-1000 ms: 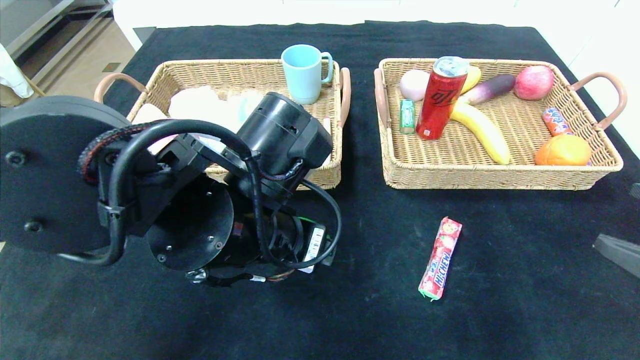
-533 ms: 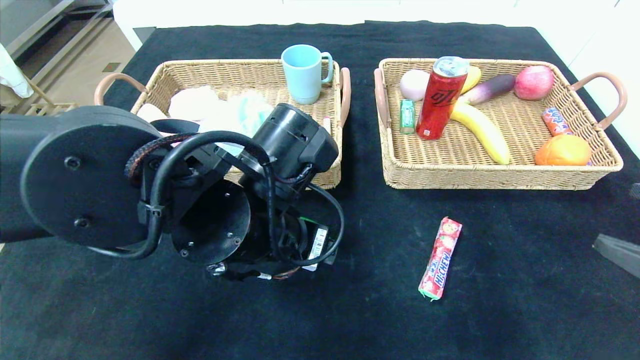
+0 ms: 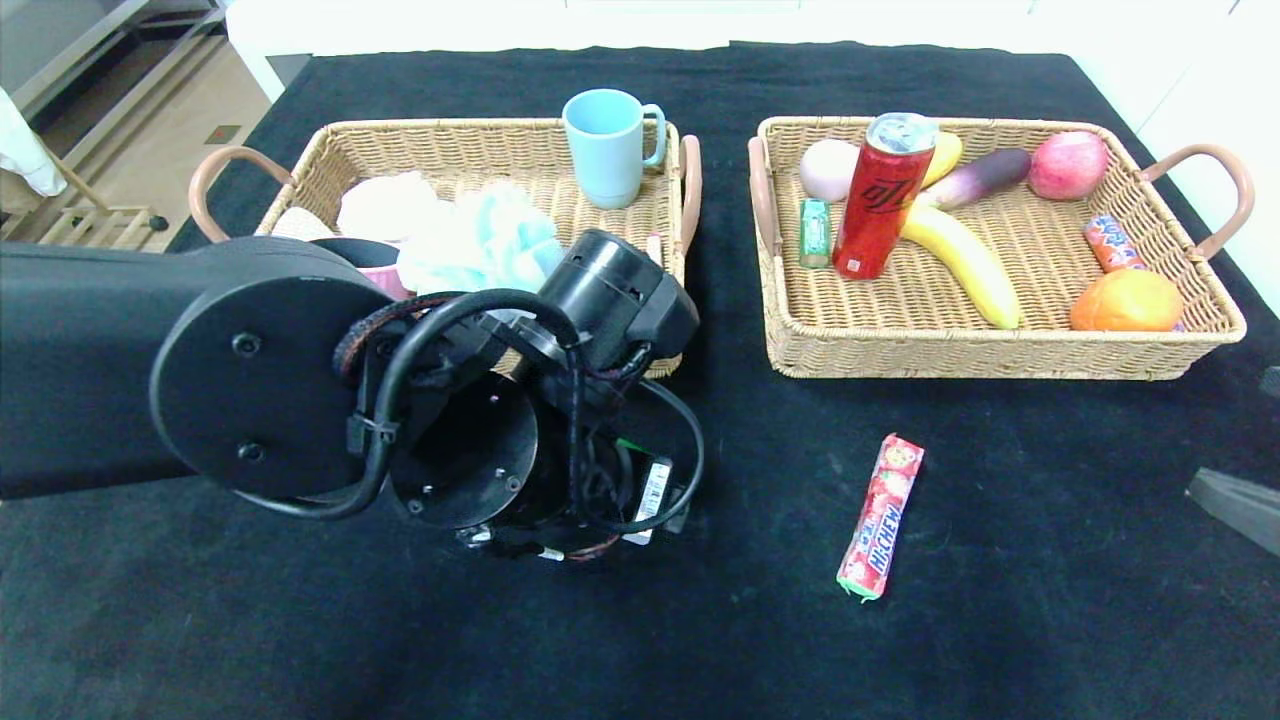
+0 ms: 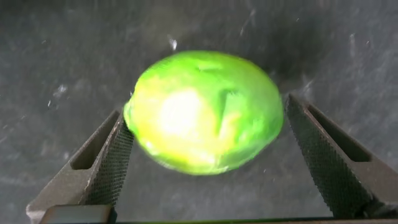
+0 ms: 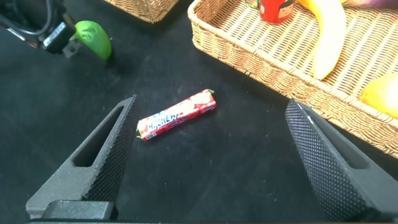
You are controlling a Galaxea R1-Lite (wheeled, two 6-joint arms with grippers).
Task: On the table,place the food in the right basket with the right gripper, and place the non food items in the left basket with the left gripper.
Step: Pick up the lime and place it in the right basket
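Note:
A bright green rounded object (image 4: 205,112) lies on the black cloth between the fingers of my left gripper (image 4: 206,109), which is open around it, one pad at its edge. In the head view my left arm (image 3: 300,400) hides both. The green object (image 5: 93,38) also shows in the right wrist view. A red Hi-Chew candy stick (image 3: 881,516) lies on the cloth in front of the right basket (image 3: 1000,355). My right gripper (image 5: 211,107) hovers open and empty near the candy stick (image 5: 177,115), and one finger (image 3: 1235,505) shows at the head view's right edge.
The left basket (image 3: 460,135) holds a blue mug (image 3: 605,145), a pale blue pouf (image 3: 485,240) and white items. In the right basket are a red can (image 3: 882,195), a banana (image 3: 965,260), an orange (image 3: 1125,300), an apple (image 3: 1068,165) and small packets.
My left arm has moved slightly down over the table, uncovering more of the pale blue pouf in the left basket. The candy stick and right gripper have not moved.

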